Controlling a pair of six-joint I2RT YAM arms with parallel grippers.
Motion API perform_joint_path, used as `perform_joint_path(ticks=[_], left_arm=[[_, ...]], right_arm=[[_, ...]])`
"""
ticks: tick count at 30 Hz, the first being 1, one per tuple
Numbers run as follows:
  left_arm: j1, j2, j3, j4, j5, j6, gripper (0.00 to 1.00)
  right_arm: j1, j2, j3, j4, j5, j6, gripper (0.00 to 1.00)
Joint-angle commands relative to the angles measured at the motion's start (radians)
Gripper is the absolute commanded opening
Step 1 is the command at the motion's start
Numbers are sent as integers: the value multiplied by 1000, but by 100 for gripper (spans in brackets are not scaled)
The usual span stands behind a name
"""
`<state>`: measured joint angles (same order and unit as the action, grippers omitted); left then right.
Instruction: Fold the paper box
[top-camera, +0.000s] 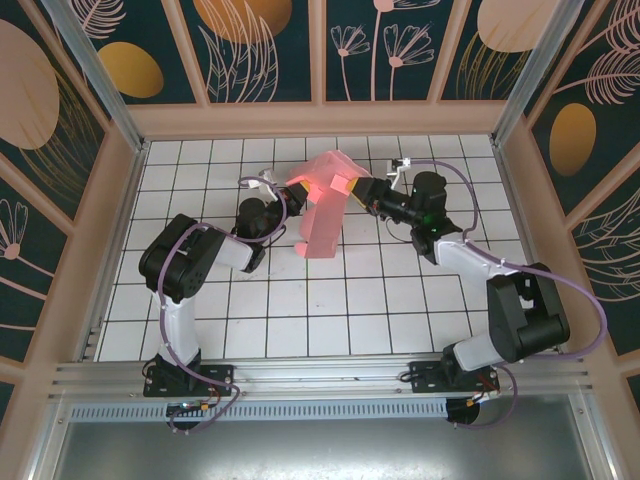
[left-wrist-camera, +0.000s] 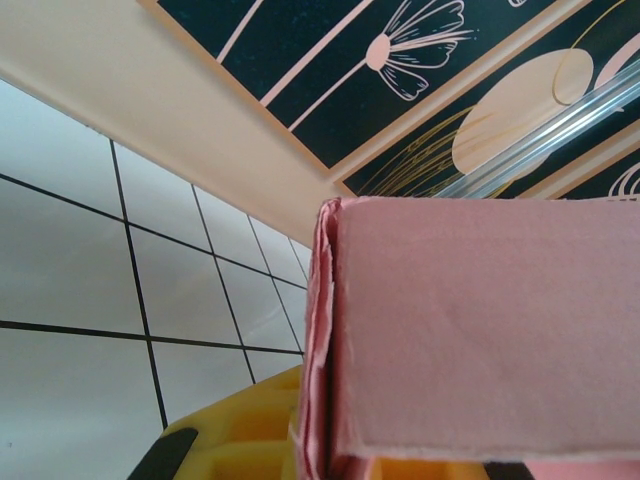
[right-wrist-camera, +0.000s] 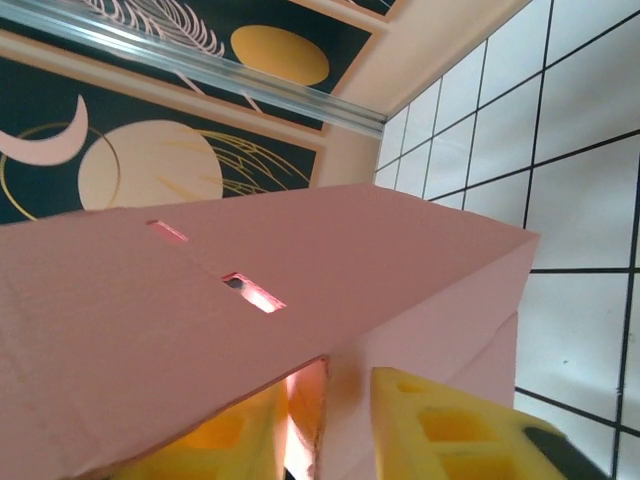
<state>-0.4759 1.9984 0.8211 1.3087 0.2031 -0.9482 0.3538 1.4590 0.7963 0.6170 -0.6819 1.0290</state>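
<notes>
The pink paper box hangs half-folded above the tiles at the back middle, held from both sides. My left gripper is shut on its left edge. In the left wrist view the stacked card layers run down between the yellow fingers, and a broad pink panel covers the right side. My right gripper meets the box from the right. There the yellow fingers close on an upright card wall under a sloping panel with two slots.
White tiled floor spreads in front of the box. Peach walls with dark floral panels ring the workspace, and the back wall is close behind the box. Both arm bases sit at the near rail.
</notes>
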Motion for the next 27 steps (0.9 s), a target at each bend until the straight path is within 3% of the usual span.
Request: perform_joint_path(ticks=[1,6,8,10,12,16,18,23,27], left_arm=[[3,6,11,44,18,0,0],[3,10,10,42,12,3,0],[3,11,12,40,12,3,0],[3,13,15,38,11,2,0],[3,17,17,38,10,0,0],[3,19,19,41,10,-7,0],[3,20,17,41,6,-7,0],[3,30,12,31,-24,-8,0],[5,34,6,11,-88,15,0]], right_arm=[[9,19,33,19,-12,5,18],[9,15,33,0,-5,0,10],[8,11,36,-12,-2,-7,16],[10,6,38,-20,0,-14,29],[9,3,37,-30,5,-22,32],[9,4,34,-37,2,-26,11],[9,-1,35,-42,5,-32,10],[9,-44,40,-110,43,-92,55],[8,-99,44,-227,131,-160,71]])
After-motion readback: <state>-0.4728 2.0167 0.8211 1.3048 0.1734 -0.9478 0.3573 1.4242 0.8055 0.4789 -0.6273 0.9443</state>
